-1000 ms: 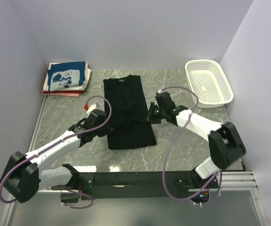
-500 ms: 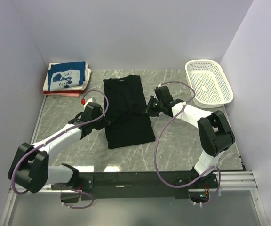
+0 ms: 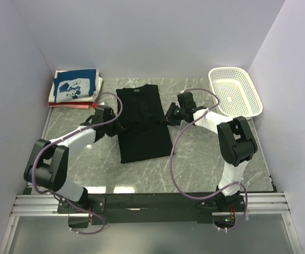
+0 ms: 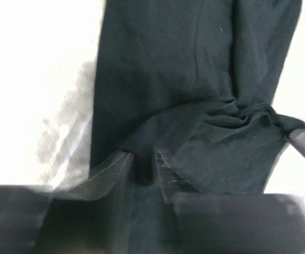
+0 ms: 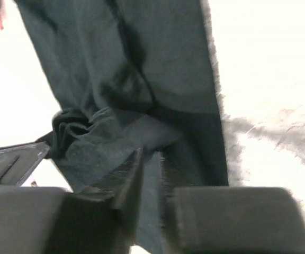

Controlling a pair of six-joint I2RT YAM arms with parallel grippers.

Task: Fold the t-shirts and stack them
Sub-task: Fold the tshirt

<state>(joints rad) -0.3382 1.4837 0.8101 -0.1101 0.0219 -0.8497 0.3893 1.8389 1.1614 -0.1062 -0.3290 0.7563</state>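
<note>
The black t-shirt (image 3: 142, 129) lies lengthwise in the middle of the table, collar at the far end, bunched into a crease across its middle. My left gripper (image 3: 118, 125) is at its left edge and my right gripper (image 3: 168, 117) at its right edge, facing each other. In the left wrist view the black t-shirt (image 4: 195, 79) runs into the narrow gap of my left gripper (image 4: 143, 165). In the right wrist view the black t-shirt (image 5: 158, 69) likewise runs into the narrow gap of my right gripper (image 5: 151, 164). A stack of folded t-shirts (image 3: 74, 87), blue-with-white-print on top, rests at the back left.
A white perforated basket (image 3: 235, 98) stands at the back right against the wall. Walls close the table on the left, the back and the right. Grey marble tabletop (image 3: 205, 164) shows in front of the shirt.
Both grippers have moved toward the back of the table along the shirt's sides, drawing its near part with them; the shirt now lies shorter and creased across the middle.
</note>
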